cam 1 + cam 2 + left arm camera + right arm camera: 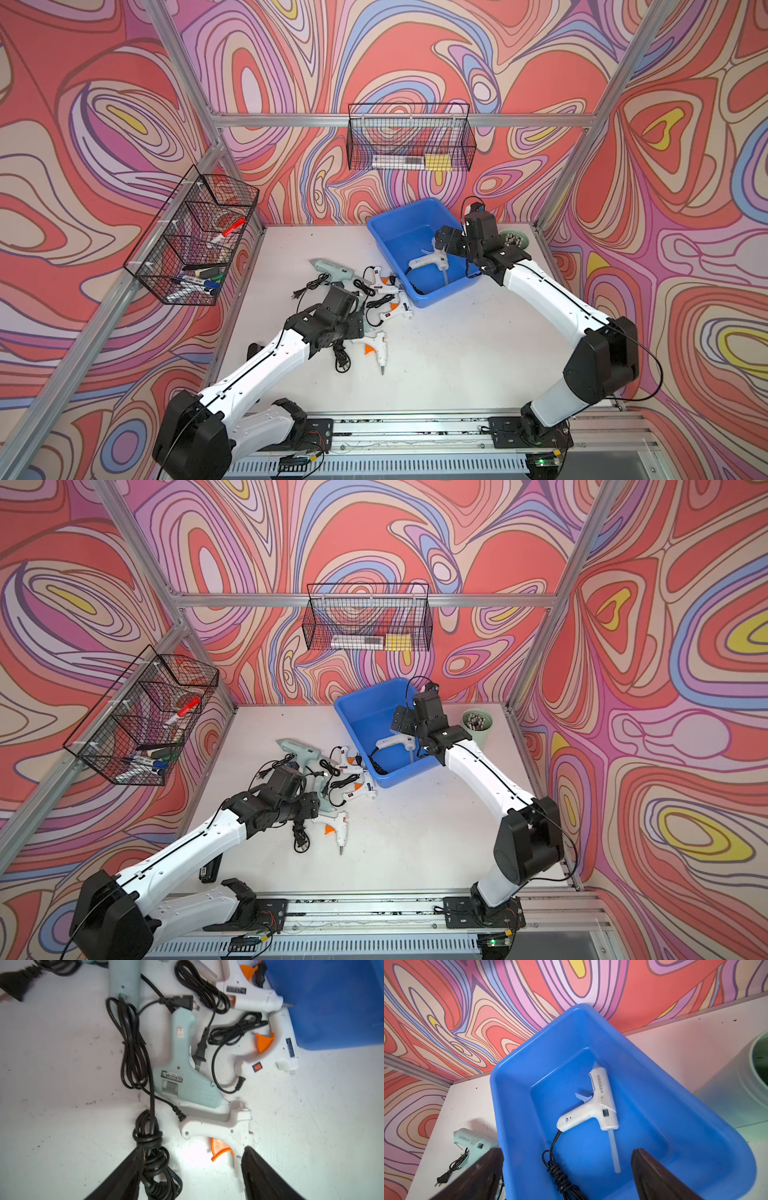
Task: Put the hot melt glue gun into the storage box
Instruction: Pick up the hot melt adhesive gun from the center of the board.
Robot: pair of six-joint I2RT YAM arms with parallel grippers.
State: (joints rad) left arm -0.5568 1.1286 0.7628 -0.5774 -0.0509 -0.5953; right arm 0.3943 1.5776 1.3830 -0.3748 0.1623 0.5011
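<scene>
One glue gun [593, 1113] lies in the storage box [654, 1105] under the right gripper [568, 1152], spread wide and empty. The left gripper [194, 1149], jaws apart, brackets the orange-trigger gun [207, 1128]. Next up, I'd say: close squarely, then lift.

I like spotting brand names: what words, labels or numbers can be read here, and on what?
"GREENER": barrel of the white plastic glue gun lying in the bright blue plastic storage box.
"GREENER": side of the large mint-green plastic glue gun on the white tabletop.
Black sticker on a smaller mint-green glue gun: blurred, unreadable.
Marker pens in the black wire basket: print too small.
</scene>
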